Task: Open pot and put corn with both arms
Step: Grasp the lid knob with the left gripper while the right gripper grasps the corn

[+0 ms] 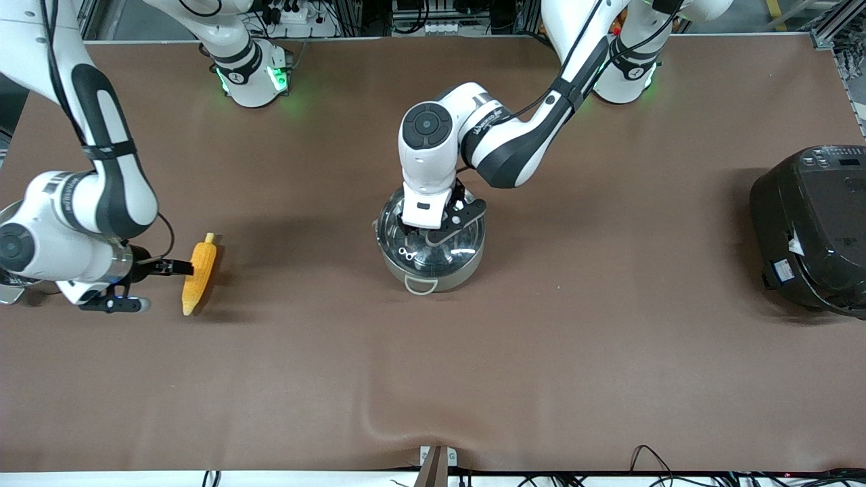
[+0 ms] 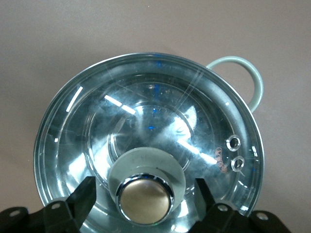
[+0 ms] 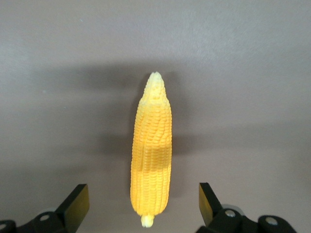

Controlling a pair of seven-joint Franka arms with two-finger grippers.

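The steel pot stands mid-table with its glass lid on. My left gripper is low over the lid and open. In the left wrist view its fingers stand on either side of the copper knob without touching it; the gripper is empty. The corn lies on the table toward the right arm's end. My right gripper is over it, open and empty. In the right wrist view the gripper straddles the pale stub end of the corn with wide gaps.
A large black cooker stands at the left arm's end of the table. A steel rim shows under the right arm at the table's edge. The brown cloth has a ripple near the front edge.
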